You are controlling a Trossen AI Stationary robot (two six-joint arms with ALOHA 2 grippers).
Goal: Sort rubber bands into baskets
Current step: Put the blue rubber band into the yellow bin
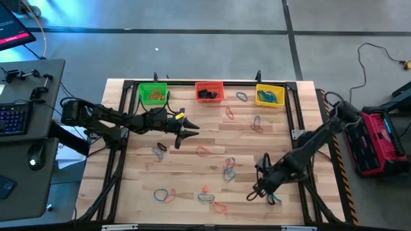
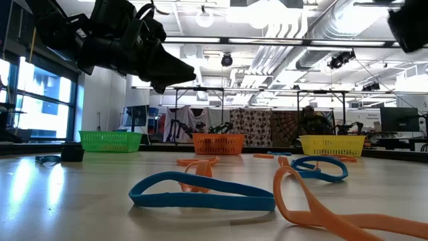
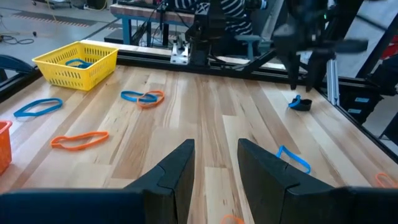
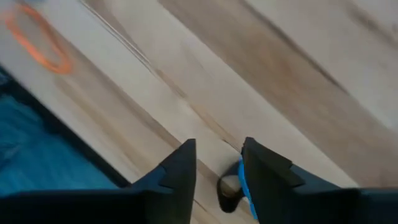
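blue rubber band (image 4: 244,184) lying below the parted fingers of right gripper (image 1: 262,190), low at near right of wooden table (image 1: 192,167). left gripper (image 1: 187,133) spread, hovering mid-table, nearest orange band (image 1: 204,151) just beyond.

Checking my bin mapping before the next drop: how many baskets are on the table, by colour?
Green basket: 1
Red-orange basket: 1
Yellow basket: 1
Total: 3 baskets
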